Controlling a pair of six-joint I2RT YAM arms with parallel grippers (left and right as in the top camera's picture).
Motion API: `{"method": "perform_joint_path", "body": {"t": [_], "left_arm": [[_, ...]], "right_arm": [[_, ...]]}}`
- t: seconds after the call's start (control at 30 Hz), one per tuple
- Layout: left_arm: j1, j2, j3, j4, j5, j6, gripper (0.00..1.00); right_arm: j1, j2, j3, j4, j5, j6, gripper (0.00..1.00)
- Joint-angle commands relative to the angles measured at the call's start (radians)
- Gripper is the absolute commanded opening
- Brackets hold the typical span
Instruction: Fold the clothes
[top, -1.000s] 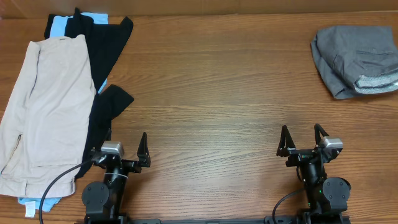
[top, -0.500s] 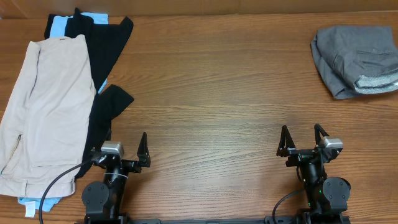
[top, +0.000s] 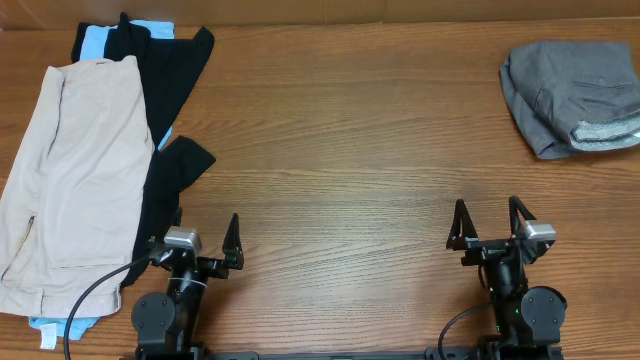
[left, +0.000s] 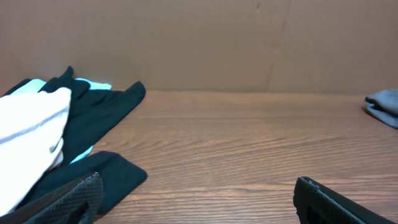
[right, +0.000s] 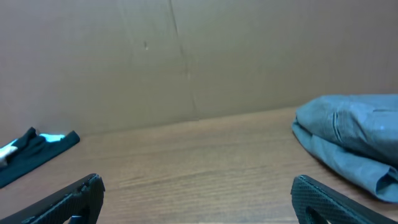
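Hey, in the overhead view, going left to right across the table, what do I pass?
Beige shorts → left gripper → right gripper → gray garment. The black garment and the light-blue garment overlap these, so both are left out.

Left end effector (top: 205, 232), right end effector (top: 486, 220): jaws spread wide, empty, sitting well above the table, pointing forward.

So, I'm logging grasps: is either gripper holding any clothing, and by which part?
Nothing is held: the left gripper and right gripper both stand open and empty.
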Motion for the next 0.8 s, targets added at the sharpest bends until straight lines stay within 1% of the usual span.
{"method": "perform_joint_path", "body": {"t": [0.0, 0.23, 0.37, 0.47, 0.63, 0.77], "left_arm": [[0.006, -0.011, 0.002, 0.016, 0.042, 0.000, 1.00], [0.006, -0.006, 0.071, -0.026, 0.041, 0.001, 1.00], [0.006, 0.042, 0.143, -0.076, 0.042, 0.001, 1.00], [0.006, 0.117, 0.202, -0.090, 0.042, 0.001, 1.00], [0.006, 0.302, 0.325, -0.094, 0.085, 0.001, 1.00], [0.006, 0.487, 0.492, -0.180, 0.101, 0.001, 1.00]], "right_arm": [[0.005, -0.012, -0.010, 0.026, 0.008, -0.001, 1.00], [0.005, -0.012, 0.001, 0.027, -0.041, 0.000, 1.00], [0.005, -0.012, 0.042, 0.006, -0.047, 0.000, 1.00], [0.005, -0.011, 0.080, -0.018, -0.047, 0.000, 1.00], [0.005, 0.014, 0.174, -0.094, -0.048, -0.001, 1.00], [0.005, 0.085, 0.269, -0.162, -0.051, -0.001, 1.00]]}}
